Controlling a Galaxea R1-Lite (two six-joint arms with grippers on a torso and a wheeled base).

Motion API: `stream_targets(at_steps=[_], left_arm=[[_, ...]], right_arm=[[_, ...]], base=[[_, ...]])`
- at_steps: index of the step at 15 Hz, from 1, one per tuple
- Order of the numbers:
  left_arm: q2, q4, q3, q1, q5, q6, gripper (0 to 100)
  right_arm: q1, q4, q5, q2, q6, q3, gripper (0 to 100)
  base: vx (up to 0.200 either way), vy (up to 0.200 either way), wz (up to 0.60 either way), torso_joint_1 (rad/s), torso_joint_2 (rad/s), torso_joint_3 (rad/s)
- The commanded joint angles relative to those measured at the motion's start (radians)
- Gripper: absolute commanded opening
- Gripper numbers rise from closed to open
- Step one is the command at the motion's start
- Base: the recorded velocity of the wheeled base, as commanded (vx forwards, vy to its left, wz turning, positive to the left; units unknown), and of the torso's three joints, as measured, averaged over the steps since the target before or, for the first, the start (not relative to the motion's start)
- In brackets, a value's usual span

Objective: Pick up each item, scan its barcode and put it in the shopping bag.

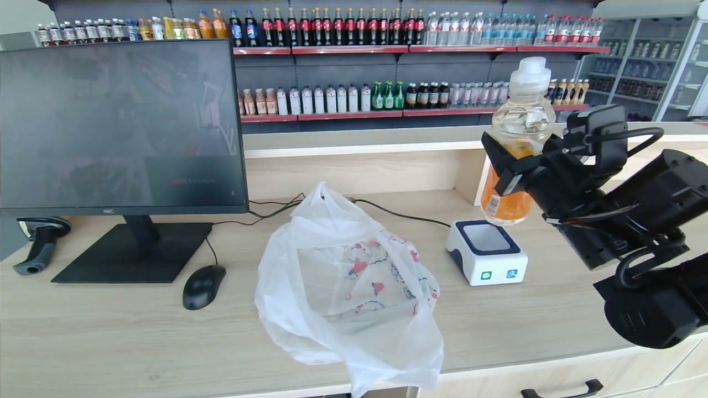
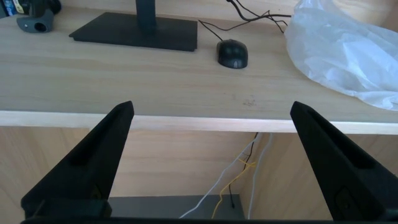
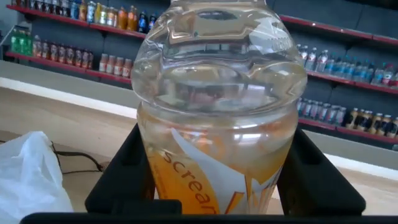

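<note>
An orange drink bottle (image 1: 514, 149) with a white cap hangs upright above the white barcode scanner (image 1: 485, 251), held by my right gripper (image 1: 517, 168), which is shut on its middle. Seen from the right wrist, the bottle (image 3: 217, 130) sits between the two black fingers (image 3: 124, 168). A white plastic shopping bag (image 1: 345, 287) lies open on the wooden counter (image 1: 110, 337), left of the scanner. My left gripper (image 2: 211, 155) stands open in front of the counter's front edge, with nothing between its fingers. The bag (image 2: 348, 56) lies on the counter beyond it.
A monitor (image 1: 119, 127) on a black stand, a black mouse (image 1: 203, 286) and a handheld scanner (image 1: 38, 243) occupy the counter's left side. Cables run behind the bag. Shelves of bottles (image 1: 343, 27) line the back wall. Cables (image 2: 239, 180) hang under the counter.
</note>
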Motion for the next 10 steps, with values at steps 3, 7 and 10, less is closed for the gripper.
stream_targets(at_steps=[3, 7, 10], left_arm=[[0.000, 0.000, 0.000, 0.000, 0.000, -0.001, 100], [0.000, 0.000, 0.000, 0.002, 0.000, -0.001, 100], [0.000, 0.000, 0.000, 0.000, 0.000, -0.001, 100]], right_arm=[[-0.009, -0.001, 0.043, 0.016, -0.125, -0.012, 0], [0.017, -0.001, 0.095, 0.038, -0.221, 0.004, 0], [0.009, -0.001, 0.193, 0.043, -0.294, 0.008, 0]], base=[[0.000, 0.000, 0.00, 0.000, 0.00, 0.000], [0.000, 0.000, 0.00, 0.000, 0.00, 0.000], [0.000, 0.000, 0.00, 0.000, 0.00, 0.000]])
